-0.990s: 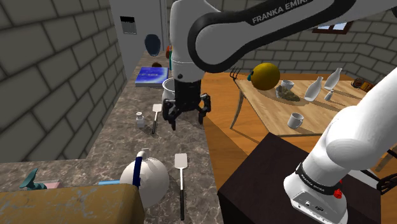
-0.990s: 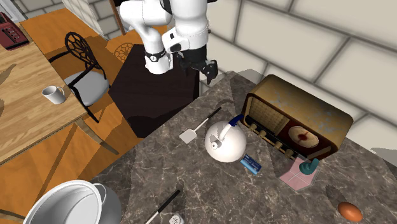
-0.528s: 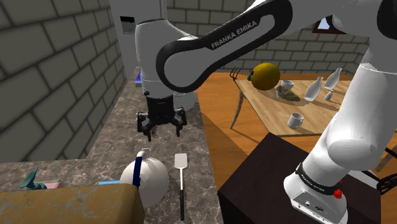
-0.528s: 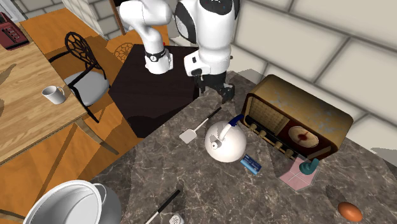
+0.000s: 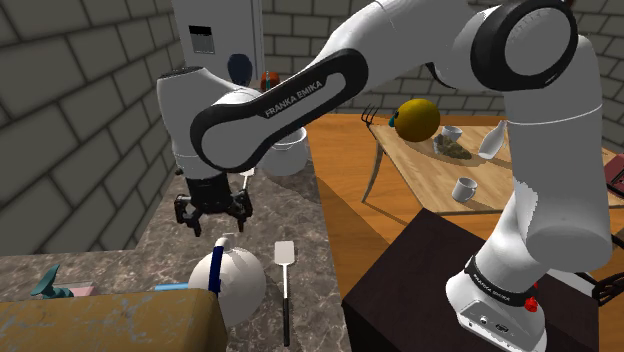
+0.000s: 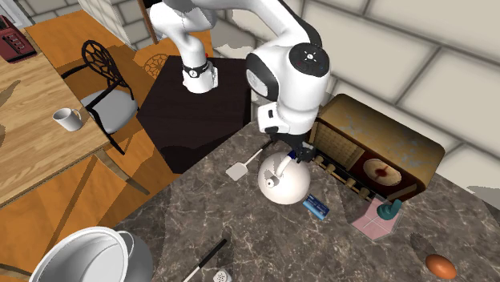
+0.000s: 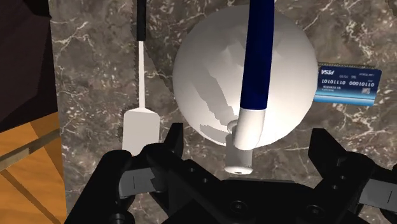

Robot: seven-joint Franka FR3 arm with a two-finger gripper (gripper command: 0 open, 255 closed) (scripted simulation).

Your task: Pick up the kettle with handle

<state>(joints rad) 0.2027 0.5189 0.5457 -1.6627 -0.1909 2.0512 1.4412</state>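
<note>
A round white kettle (image 5: 240, 285) with a dark blue handle (image 7: 257, 57) stands on the marble counter (image 5: 180, 225), just in front of a brown radio (image 6: 377, 152). My black gripper (image 5: 213, 213) hangs a little above it, over the end with the short white spout (image 7: 238, 156). The fingers stand wide apart, one on each side of the handle's base, touching nothing. From the wrist view, the gripper (image 7: 247, 130) looks straight down on the kettle (image 7: 210, 83). In the second exterior view the white wrist covers most of the gripper (image 6: 300, 153) above the kettle (image 6: 284, 184).
A white spatula (image 5: 284, 270) lies beside the kettle toward the counter's edge. A blue card (image 7: 347, 83) lies on the kettle's other side. A white pot (image 6: 88, 252), a shaker (image 6: 220, 276) and an egg (image 6: 441, 264) sit farther along the counter. The black stand (image 5: 450, 290) adjoins it.
The arm swung toward the shoulder view's left and lower, carrying the gripper from above the counter's edge near the stand to just above the kettle. The fingers stayed open.
</note>
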